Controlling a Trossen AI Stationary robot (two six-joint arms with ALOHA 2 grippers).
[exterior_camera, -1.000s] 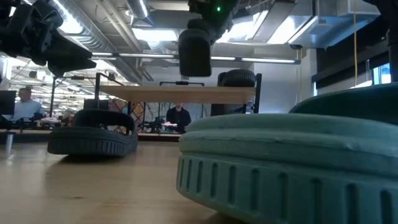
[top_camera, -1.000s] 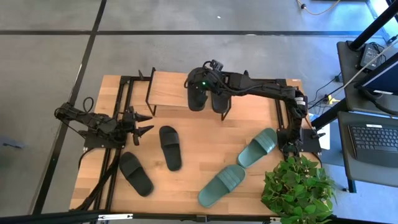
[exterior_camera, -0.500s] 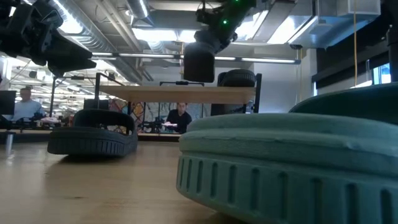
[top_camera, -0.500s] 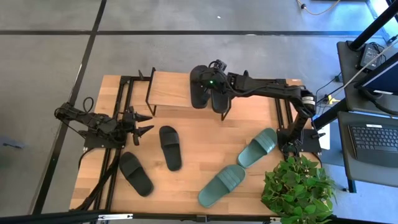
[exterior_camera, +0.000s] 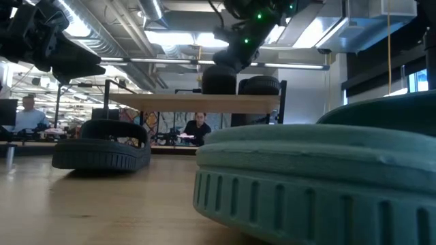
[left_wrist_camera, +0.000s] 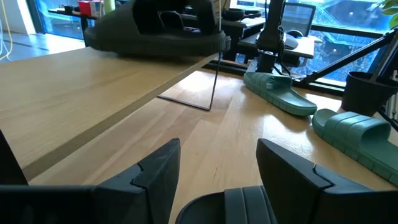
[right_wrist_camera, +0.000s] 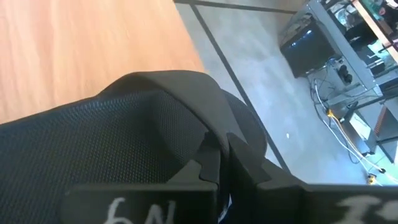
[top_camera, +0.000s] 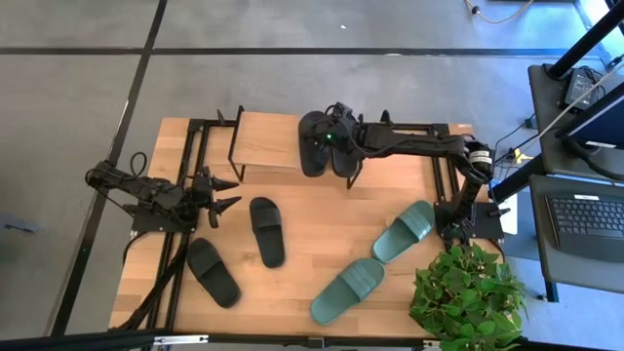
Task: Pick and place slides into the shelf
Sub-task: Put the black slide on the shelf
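Note:
The shelf stands at the table's far middle, and a black slide lies on the right end of its plank top. My right gripper is over the shelf, shut on a second black slide just left of the first. In the low view this held slide sits right at the plank beside the other slide. My left gripper waits open at the table's left. Two black slides and two green slides lie sole-down on the table. My right gripper pinches the held slide's wide strap at its edge between its two shut fingers. The fingers come slanting down from the table's right. The slide lies lengthwise over the shelf top with its underside down at the plank; I cannot tell whether it rests there.
A potted plant stands at the near right corner. The shelf's thin black legs stand on the table. In the left wrist view a black slide lies just below my left gripper. People sit in the room behind.
My right gripper has come down with the black slide. The slide has sunk from well above the shelf to the level of its plank top, beside the slide lying there.

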